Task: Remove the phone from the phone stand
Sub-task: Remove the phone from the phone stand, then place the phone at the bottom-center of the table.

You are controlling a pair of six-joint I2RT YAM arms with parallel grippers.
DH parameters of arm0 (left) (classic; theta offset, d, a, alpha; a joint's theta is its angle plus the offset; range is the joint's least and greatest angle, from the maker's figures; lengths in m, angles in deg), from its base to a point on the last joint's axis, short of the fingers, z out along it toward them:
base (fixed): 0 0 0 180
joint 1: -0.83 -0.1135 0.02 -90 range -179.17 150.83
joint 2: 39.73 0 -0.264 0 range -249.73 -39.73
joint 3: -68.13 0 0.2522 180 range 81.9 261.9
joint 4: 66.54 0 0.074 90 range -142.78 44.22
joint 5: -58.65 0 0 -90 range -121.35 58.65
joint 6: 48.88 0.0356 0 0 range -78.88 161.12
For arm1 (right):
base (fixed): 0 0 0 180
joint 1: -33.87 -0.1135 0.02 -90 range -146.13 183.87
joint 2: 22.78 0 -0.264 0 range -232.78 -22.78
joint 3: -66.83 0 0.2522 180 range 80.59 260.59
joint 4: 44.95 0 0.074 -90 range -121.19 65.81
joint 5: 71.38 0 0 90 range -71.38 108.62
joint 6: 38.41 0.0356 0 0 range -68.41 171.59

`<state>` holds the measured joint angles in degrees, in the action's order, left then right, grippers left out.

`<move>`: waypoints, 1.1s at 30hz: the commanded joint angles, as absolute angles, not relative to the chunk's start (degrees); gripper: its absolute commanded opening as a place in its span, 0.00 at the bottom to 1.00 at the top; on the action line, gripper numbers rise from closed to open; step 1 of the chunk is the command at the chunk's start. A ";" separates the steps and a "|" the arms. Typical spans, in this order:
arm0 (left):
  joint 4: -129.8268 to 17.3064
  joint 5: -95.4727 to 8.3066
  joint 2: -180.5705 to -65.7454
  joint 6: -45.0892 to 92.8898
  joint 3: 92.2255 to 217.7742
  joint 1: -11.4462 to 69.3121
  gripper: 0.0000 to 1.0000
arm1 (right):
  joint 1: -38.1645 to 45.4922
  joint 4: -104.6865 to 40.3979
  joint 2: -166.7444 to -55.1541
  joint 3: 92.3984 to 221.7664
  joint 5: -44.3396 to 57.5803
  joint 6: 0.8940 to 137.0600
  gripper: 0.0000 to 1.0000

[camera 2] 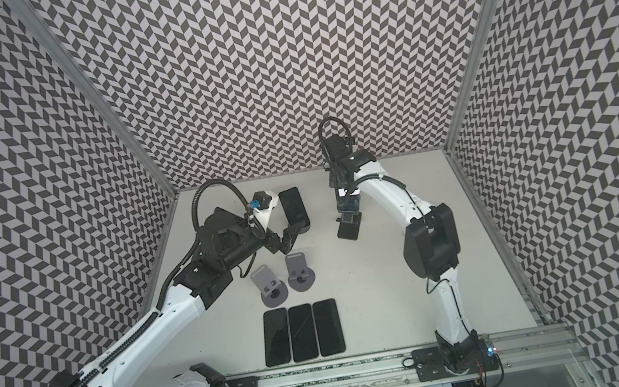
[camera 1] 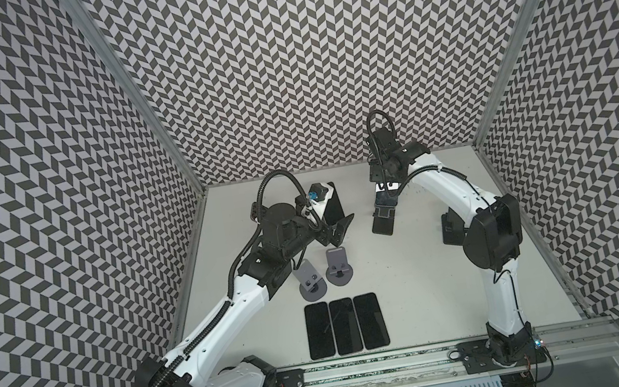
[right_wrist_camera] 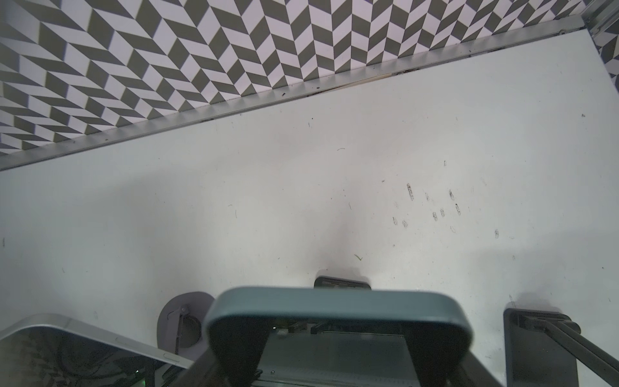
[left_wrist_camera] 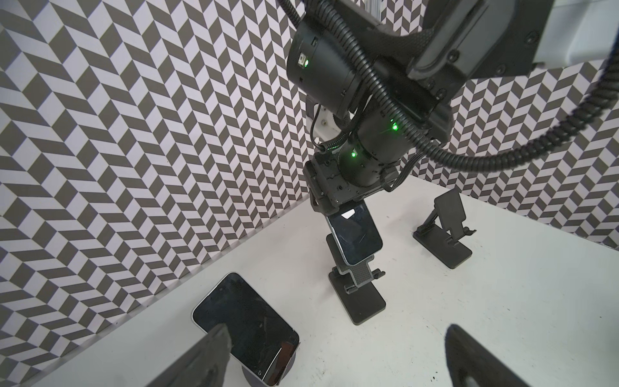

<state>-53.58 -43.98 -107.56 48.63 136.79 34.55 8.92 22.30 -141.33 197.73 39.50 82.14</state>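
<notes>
My right gripper (camera 1: 387, 195) is shut on the top of a dark phone (left_wrist_camera: 355, 236), pinching its grey-blue edge (right_wrist_camera: 335, 303). The phone hangs upright over a black phone stand (left_wrist_camera: 358, 295), its lower edge just above the cradle's lips; I cannot tell whether they touch. A little to the left, my left gripper (left_wrist_camera: 335, 363) stands open with nothing between its fingers (left_wrist_camera: 204, 358). It sits beside a second phone (camera 2: 293, 207) that leans on a grey round stand.
Two bare grey stands (camera 1: 311, 280) (camera 1: 338, 268) stand mid-table. Three phones (camera 1: 345, 325) lie flat side by side near the front. Another black stand (left_wrist_camera: 445, 234) is to the right of the held phone. Patterned walls close the back and sides.
</notes>
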 commanded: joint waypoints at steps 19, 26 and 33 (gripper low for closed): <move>-52.93 -36.23 -108.31 43.80 140.52 41.58 1.00 | 5.11 15.63 -120.57 178.28 31.41 77.26 0.45; -51.11 -31.24 -107.81 36.96 139.38 49.25 0.99 | 3.81 13.76 -110.64 165.89 28.98 79.24 0.44; -47.88 -20.73 -107.14 30.46 137.49 60.00 0.99 | 3.03 13.54 -102.48 156.40 25.81 81.20 0.44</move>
<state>-50.65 -26.97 -108.15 35.08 138.28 56.58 3.58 17.86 -106.03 158.22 27.74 79.60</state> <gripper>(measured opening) 0.992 0.726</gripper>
